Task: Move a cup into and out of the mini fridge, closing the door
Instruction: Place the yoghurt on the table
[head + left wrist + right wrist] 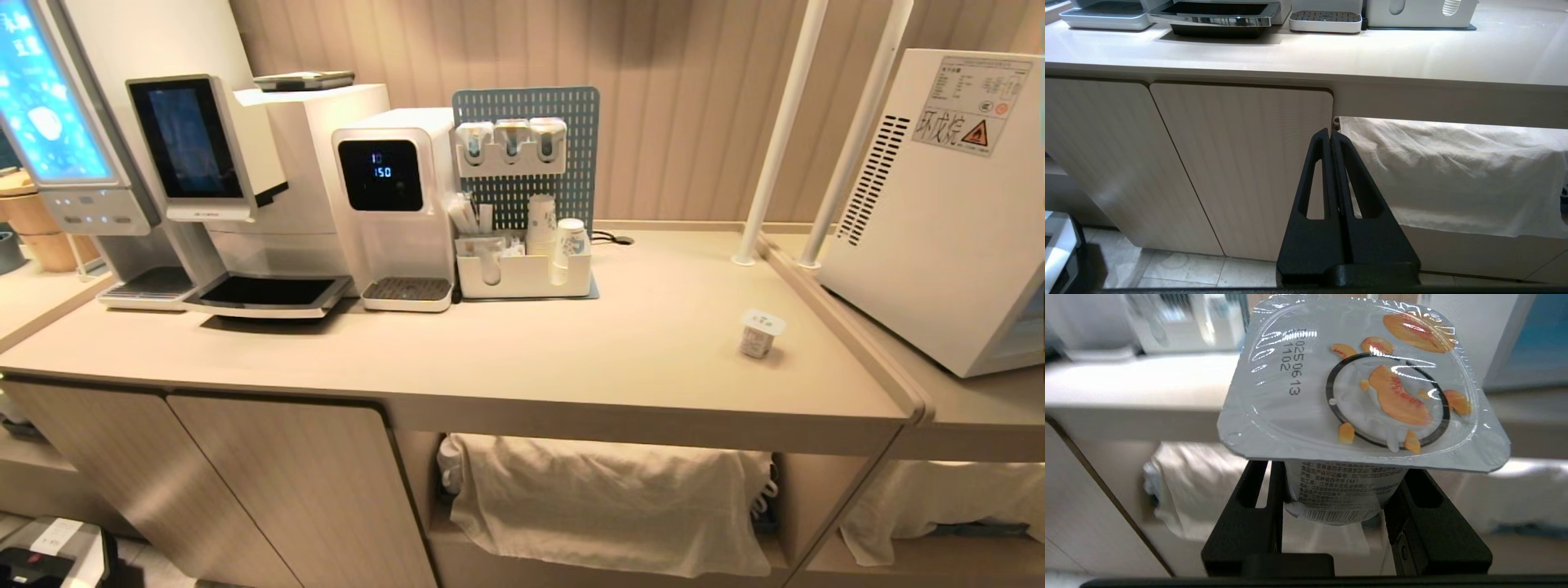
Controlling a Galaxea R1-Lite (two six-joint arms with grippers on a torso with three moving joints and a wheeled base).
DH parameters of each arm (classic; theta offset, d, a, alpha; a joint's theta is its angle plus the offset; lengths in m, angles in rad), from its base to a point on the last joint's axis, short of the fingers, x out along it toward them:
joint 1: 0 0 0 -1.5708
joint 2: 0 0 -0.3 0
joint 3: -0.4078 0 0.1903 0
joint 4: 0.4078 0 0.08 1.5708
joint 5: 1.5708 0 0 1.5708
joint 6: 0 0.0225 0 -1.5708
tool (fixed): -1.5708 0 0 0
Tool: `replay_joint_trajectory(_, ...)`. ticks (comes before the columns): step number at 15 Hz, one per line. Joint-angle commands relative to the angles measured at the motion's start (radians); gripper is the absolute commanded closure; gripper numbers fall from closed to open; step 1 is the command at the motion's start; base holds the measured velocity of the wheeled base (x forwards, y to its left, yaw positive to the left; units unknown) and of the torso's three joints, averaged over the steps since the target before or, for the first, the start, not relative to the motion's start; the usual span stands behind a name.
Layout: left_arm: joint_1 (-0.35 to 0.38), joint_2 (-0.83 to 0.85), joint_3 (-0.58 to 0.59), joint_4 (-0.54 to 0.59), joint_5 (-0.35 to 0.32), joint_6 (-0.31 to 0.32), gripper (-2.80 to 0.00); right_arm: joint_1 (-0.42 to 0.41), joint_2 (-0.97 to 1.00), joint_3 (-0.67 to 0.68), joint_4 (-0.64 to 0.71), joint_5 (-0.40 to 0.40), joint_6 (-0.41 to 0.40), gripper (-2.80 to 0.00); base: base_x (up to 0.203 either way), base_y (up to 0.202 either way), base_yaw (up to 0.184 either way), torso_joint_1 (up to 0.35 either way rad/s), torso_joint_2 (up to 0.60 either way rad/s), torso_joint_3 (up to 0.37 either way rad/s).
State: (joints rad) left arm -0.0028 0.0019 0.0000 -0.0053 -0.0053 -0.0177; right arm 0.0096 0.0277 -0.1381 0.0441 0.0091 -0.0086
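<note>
My right gripper is shut on a small yogurt cup with a foil lid printed with peach slices. Its black fingers press the cup's sides just under the lid. It holds the cup upright in front of the counter's edge, outside the head view. A second small white cup stands on the counter's right end. The white mini fridge, with vent slots and a warning sticker, stands on the adjoining counter at the right. Only a thin strip of its door shows. My left gripper is shut and empty, low before the cabinet doors.
Coffee machines, a water dispenser and a white organiser with paper cups line the counter's back left. Two white poles rise beside the fridge. White cloths drape the open shelves under the counter.
</note>
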Motion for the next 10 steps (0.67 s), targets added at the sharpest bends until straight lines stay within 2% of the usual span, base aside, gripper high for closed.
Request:
replay_joint_trajectory(1,0.000,0.000,0.000,-0.001,0.001,-0.001,0.00,0.000,0.172,-0.188,0.063,0.028,0.044,0.00,0.000,0.000,0.000,0.000,0.00,0.000)
replay_joint_trajectory(4,0.000,0.000,0.000,-0.001,-0.001,-0.001,0.00,0.002,0.599,-0.382,0.176,0.114,0.126,0.00,0.000,0.000,0.000,0.000,0.00,0.000)
replay_joint_trajectory(6,0.000,0.000,0.000,-0.001,-0.001,-0.001,0.00,0.001,0.900,-0.450,0.162,0.213,0.137,0.00,0.000,0.000,0.000,0.000,0.00,0.000)
replay_joint_trajectory(8,0.000,0.000,0.000,-0.001,0.001,-0.002,0.00,0.000,1.192,-0.469,0.017,0.323,0.089,0.00,0.000,0.000,0.000,0.000,0.00,0.000)
replay_joint_trajectory(10,0.000,0.000,0.000,-0.001,0.000,-0.002,0.00,0.006,1.443,-0.459,-0.244,0.410,0.014,0.00,0.000,0.000,0.000,0.000,0.00,0.000)
